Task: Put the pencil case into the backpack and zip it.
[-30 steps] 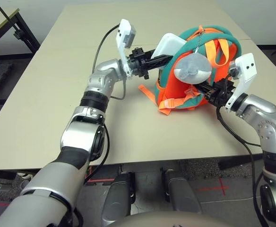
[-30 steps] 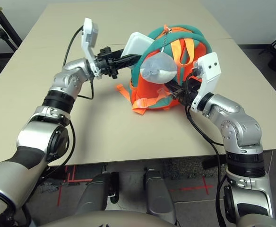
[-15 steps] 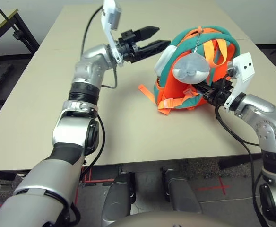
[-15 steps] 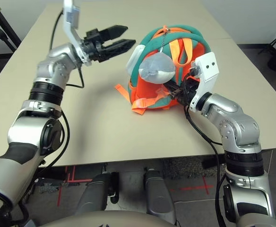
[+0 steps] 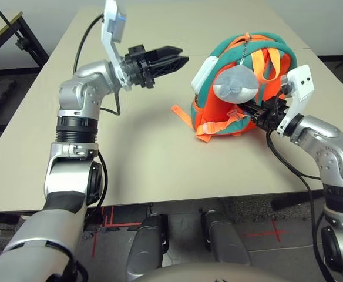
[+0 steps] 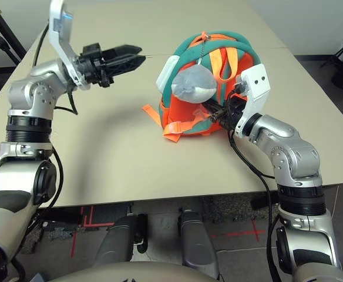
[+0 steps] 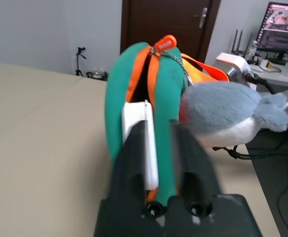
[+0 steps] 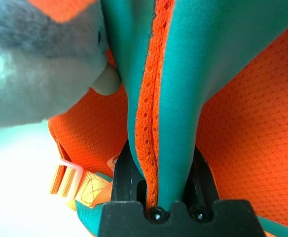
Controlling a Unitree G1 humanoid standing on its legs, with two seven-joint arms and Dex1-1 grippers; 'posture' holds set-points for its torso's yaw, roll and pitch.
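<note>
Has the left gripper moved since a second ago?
Yes. The left gripper has let go of the pencil case and backed away from the backpack, toward the robot's left.

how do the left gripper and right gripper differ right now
The left gripper hangs free above the table, apart from the backpack, jaws slightly parted and holding nothing. The right gripper is shut on the backpack's teal strap, low at its side. The left points toward the pencil case sticking out of the opening; the right reaches in from the other side. Both have black jaws.
</note>
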